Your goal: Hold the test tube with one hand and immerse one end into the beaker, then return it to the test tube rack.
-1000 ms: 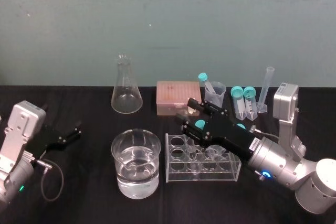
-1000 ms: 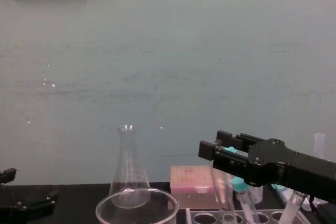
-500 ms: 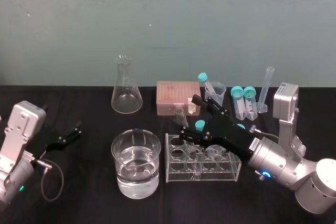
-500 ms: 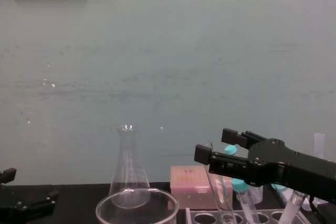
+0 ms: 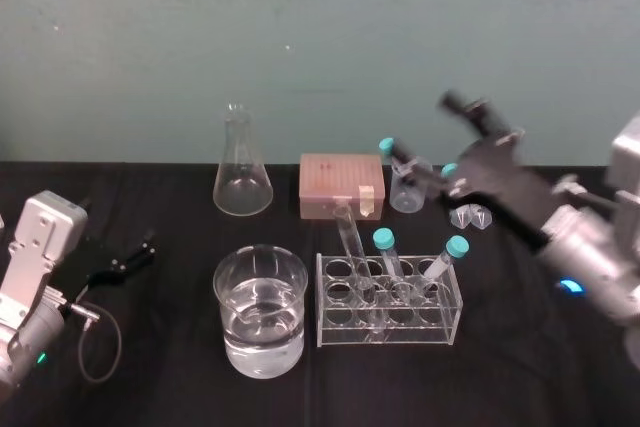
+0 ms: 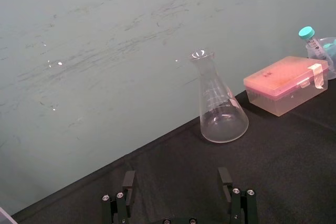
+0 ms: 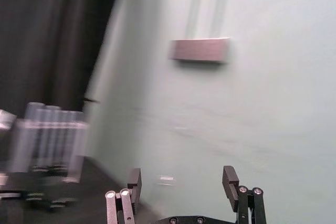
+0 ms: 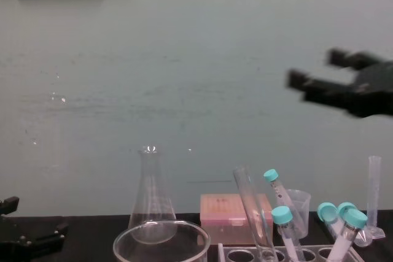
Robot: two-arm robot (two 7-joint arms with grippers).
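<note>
Test tube, long, slim, clear glass, stood leaning in the pale translucent rack, just right of the wide glass beaker of clear liquid.
The black two-fingered right gripper hung high above the worktop, fingers apart and empty; the left gripper lay parked far left, fingers apart. The return looked done; the arm need only park.

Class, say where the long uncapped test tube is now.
Head view: the test tube leans in the left half of the rack, right of the beaker.
</note>
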